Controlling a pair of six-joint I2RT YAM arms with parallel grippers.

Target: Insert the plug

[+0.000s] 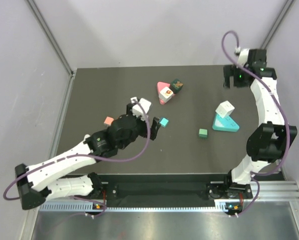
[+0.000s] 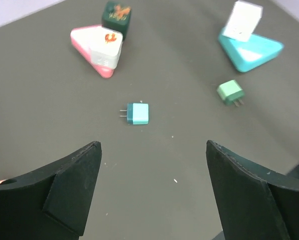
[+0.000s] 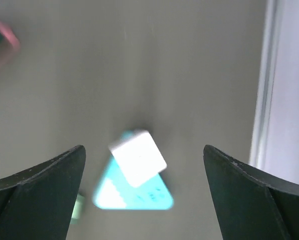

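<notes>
Top external: two triangular bases [image 1: 228, 125], three small plugs [image 1: 164, 121]; left hand [image 1: 146, 116], right hand [image 1: 233, 78] agape, empty.

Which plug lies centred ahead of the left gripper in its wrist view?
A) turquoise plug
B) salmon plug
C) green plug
A: the turquoise plug lies midway ahead of the open left gripper, while the green plug sits off to the right.

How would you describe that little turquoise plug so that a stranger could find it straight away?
On the dark table, look just ahead of the open left gripper. The turquoise plug lies alone there, its two metal pins showing. The similar green plug sits farther off, by the teal triangle.
</notes>
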